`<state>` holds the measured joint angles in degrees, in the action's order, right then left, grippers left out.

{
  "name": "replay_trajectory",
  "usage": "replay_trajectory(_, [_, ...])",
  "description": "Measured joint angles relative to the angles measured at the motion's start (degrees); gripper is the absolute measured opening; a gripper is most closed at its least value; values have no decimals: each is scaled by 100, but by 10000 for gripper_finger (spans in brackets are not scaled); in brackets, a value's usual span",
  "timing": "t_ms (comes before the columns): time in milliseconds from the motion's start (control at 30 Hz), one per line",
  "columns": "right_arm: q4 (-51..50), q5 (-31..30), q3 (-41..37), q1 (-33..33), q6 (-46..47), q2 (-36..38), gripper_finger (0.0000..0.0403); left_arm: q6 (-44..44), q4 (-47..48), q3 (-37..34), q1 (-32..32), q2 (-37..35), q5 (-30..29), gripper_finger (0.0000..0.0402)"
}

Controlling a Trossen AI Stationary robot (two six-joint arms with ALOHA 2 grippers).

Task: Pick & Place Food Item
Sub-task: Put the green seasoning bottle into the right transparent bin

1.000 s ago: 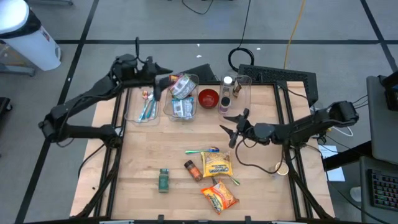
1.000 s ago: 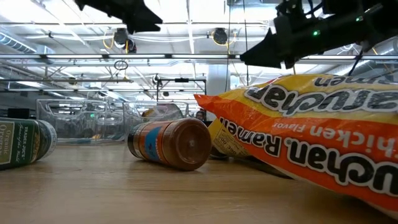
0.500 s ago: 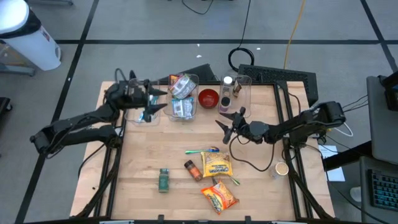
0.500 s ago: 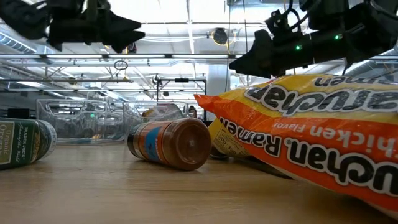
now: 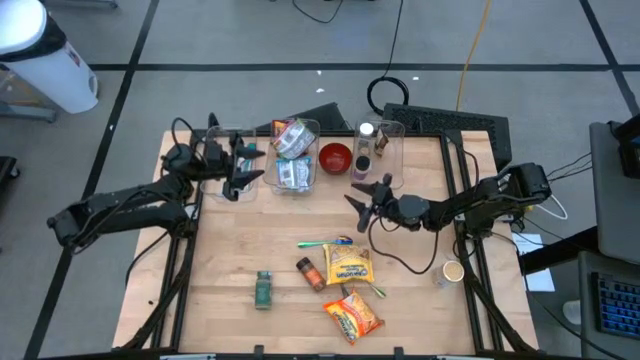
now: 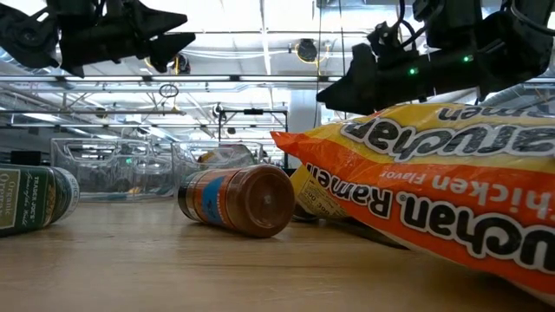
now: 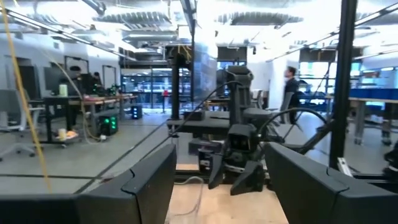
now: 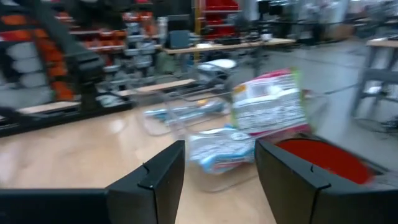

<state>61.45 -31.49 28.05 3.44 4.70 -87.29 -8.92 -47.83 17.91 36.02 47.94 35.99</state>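
Left side of the table: the left gripper hangs in the air at the clear bins along the far edge, jaws spread wide with nothing between them, as its own wrist view confirms. The middle bin already holds several packets. Just to its right stand a red bowl and a further clear container with a bottle in it. Right of centre, the right gripper hovers above bare wood near the bowl, jaws partly apart and empty, pointing toward the bins. The food items not yet placed lie well apart from both grippers on the near half of the table: a green jar on its side, a black-capped spice jar also lying down, a yellow packet with a green-handled utensil beside it, and a ramen packet nearest the front edge. Which of these is the intended item cannot be determined. Assessed risks: the two jars lie on their sides and may roll away under an off-centre pinch; the packets are flat and slack, so closing fingers may slide over the wrap or catch only a corner; the yellow packet and spice jar lie close together, so a descent on one may nudge the other; both arms converge near the bins, so a crossing reach risks contact.
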Motion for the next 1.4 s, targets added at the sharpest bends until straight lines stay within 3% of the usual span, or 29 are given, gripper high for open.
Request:
replay_trajectory(233, [-92,1268,0,1,71,0,185,95,136,0,-338,4,-3,255])
replay_trajectory(333, [-162,1538,0,4,212,0,185,82,138,2,-517,4,-3,255])
replay_trajectory(533, [-677,1553,0,2,788,0,185,-26,136,2,-957,4,-62,255])
replay_trajectory(833, [-1021,1557,0,4,1255,0,185,85,186,4,-1630,4,-806,255])
replay_trajectory(1133, [-1052,1537,0,120,1171,0,185,608,404,4,-2087,4,-1632,255])
replay_trajectory(1400, [-937,1522,0,118,812,0,185,718,581,7,-2169,4,-1860,255])
